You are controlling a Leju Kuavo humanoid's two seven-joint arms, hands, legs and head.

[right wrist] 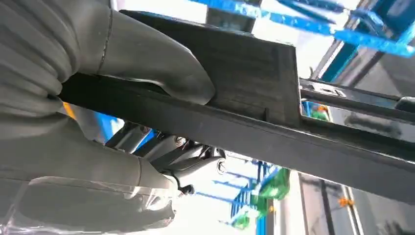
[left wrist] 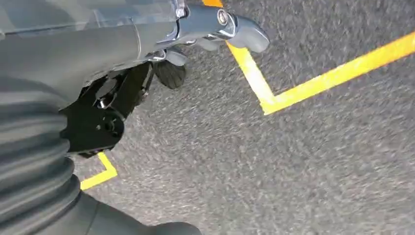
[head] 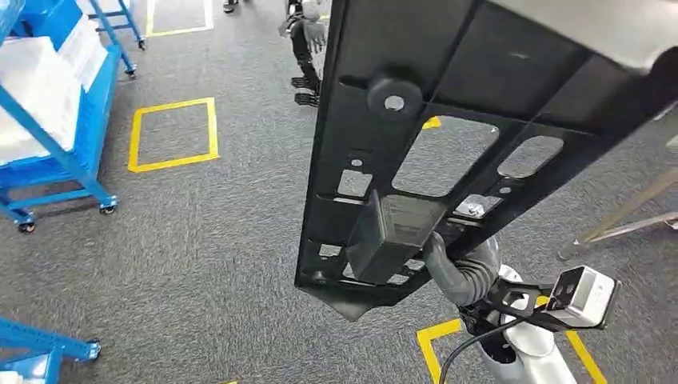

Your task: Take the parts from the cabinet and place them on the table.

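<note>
Part: a long black plastic panel with rectangular cut-outs, a round boss and a boxy block on its face runs from about 7 o'clock to 1 o'clock across the head view, held up in the air above the grey carpet.
Right hand: the right hand grips the panel's lower end; in the right wrist view the thick grey thumb presses on one face beside the block and the other fingers wrap the opposite side, closed tight on the part. In the head view the ribbed grey wrist meets the panel at about 5 o'clock.
Left hand: the left hand hangs over the carpet in the left wrist view, fingers loosely apart and holding nothing.
Floor: yellow tape squares mark the carpet, one at 10 o'clock of the head view, another corner at 5 o'clock below the right arm; a yellow tape corner also crosses the left wrist view.
Surroundings: blue wheeled racks carrying white items stand at 9 o'clock; another blue frame corner sits at 7 o'clock. A second robot's dark legs stand at 12 o'clock, well apart from the panel's holder.
</note>
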